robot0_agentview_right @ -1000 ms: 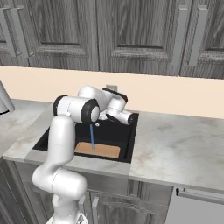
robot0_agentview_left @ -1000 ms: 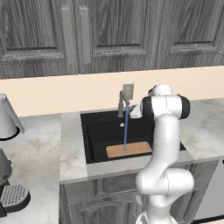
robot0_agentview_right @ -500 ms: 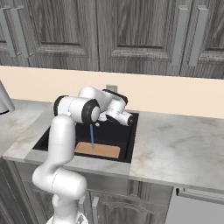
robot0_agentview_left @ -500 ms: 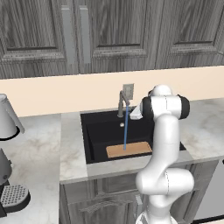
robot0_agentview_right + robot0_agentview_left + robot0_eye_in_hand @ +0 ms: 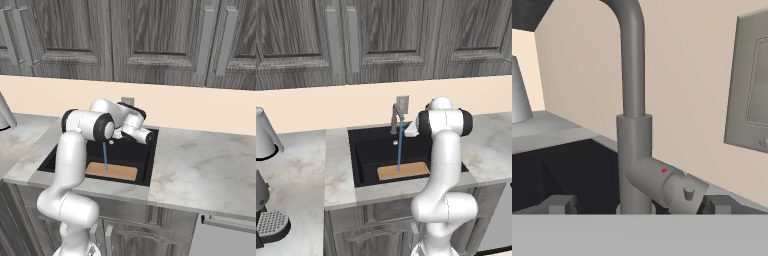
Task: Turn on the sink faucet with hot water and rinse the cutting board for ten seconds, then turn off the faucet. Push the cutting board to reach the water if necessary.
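Observation:
The black sink (image 5: pixel 368 150) sits in the marble counter, with the tan cutting board (image 5: pixel 403 171) flat at its front. A thin blue stream of water (image 5: pixel 399 147) falls from the grey faucet (image 5: pixel 394 119) onto the board (image 5: pixel 111 171). My gripper (image 5: pixel 407 130) hovers right beside the faucet, above the basin's back edge. In the hand view the faucet column (image 5: pixel 634 105) stands close, its lever handle (image 5: pixel 674 186) angled toward me with red and blue dots. My gripper (image 5: pixel 639 205) is open, its fingertips (image 5: pixel 559 204) wide on either side of the faucet base, holding nothing.
A grey outlet plate (image 5: pixel 751 85) is on the wall just right of the faucet. A grey kettle (image 5: pixel 263 135) stands on the counter far left, and a dark machine (image 5: pixel 267 222) sits at the front left. Cabinet doors hang above.

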Controlling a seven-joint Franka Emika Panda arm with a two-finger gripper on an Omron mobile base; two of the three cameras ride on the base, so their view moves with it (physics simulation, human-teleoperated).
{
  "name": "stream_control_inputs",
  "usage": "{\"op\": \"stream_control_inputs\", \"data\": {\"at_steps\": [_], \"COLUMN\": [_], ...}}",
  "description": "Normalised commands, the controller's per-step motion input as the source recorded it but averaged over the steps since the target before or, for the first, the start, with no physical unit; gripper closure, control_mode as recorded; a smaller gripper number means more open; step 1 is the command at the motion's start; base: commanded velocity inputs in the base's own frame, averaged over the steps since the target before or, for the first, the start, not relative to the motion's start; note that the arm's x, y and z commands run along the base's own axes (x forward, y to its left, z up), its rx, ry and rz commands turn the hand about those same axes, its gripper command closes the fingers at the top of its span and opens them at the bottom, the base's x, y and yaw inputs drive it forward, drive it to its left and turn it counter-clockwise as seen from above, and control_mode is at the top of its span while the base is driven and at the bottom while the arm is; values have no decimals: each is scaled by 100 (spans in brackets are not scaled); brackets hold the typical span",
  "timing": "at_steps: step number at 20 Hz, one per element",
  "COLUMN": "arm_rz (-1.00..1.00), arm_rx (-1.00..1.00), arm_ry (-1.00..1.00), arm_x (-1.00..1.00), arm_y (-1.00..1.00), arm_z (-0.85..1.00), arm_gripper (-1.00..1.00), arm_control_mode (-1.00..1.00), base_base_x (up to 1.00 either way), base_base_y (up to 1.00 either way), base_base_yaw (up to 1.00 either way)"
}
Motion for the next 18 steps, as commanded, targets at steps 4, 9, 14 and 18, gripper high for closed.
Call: {"op": "stream_control_inputs", "data": {"at_steps": [4, 9, 14, 18], "arm_rz": [-1, -2, -2, -1], "arm_rx": [0, 0, 0, 0], "arm_ry": [0, 0, 0, 0], "arm_x": [0, 0, 0, 0], "arm_y": [1, 11, 15, 16], "arm_z": [0, 0, 0, 0], "arm_gripper": [-100, -100, -100, -100], "arm_control_mode": [-100, -100, -100, -100], "base_base_x": [0, 0, 0, 0], "base_base_y": [0, 0, 0, 0], "base_base_yaw": [0, 0, 0, 0]}}
